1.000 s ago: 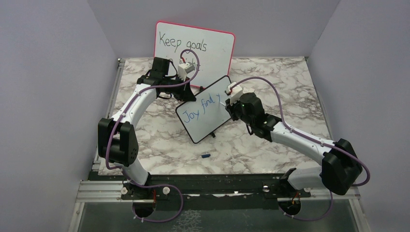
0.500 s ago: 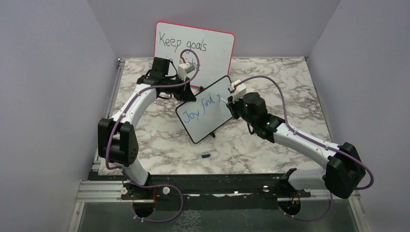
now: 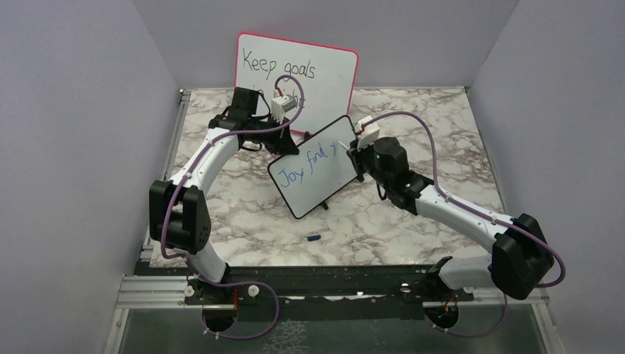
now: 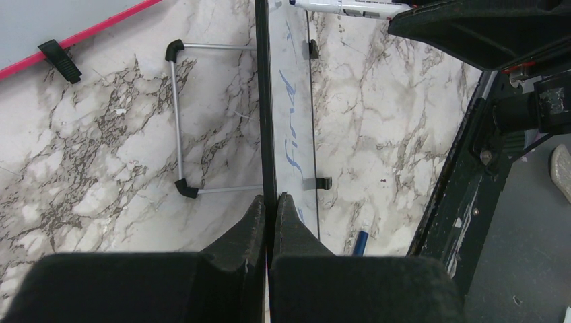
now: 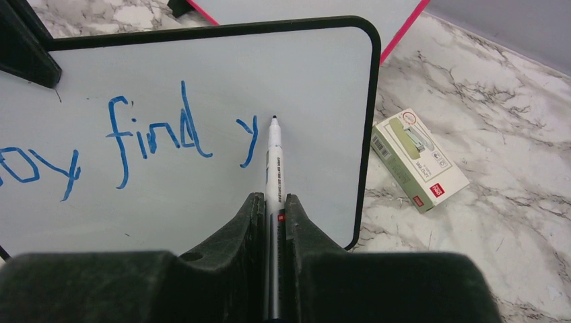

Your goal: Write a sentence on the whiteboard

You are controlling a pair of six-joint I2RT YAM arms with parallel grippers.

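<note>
**Item 1: whiteboard** (image 3: 318,190). Small, black frame, rounded corners. Stands on the worktop (image 3: 243,214) at centre, face leaning back, turned diagonally to the worktop's edges. Wire stand (image 4: 176,121) behind it, small black feet at the front. Sits in front of item 6 and near it.

**Item 2: sentence** (image 5: 148,134). Blue marker, slanted hand, on the face of item 1. Legible so far: "Joy find y". The "J" is cut off in the right wrist view.

**Item 3: left gripper** (image 4: 270,202). Closed, with both fingers pinching the black frame edge of item 1. The board runs edge-on away from the wrist cam.

**Item 4: right gripper** (image 5: 272,202). Closed on the marker (image 5: 273,161), at the right end of item 1's face.

**Item 5: marker.** White barrel, dark tip, points away from the gripper toward the board. The tip is just right of the "y". Can't tell whether it touches.

**Item 6: pink-framed whiteboard** (image 3: 324,66). Larger, upright at the back of the worktop. Black writing reads "Keep goals". A lower line is hidden by the left arm.

**Item 7: small box** (image 5: 417,160). White and green w/ a stapler pic, flat on the worktop. Just beyond the right edge of item 1, apart from it.

**Item 8: small blue piece** (image 3: 313,237). On the worktop, nearer the arm bases than item 1. Too small to ID.
</note>
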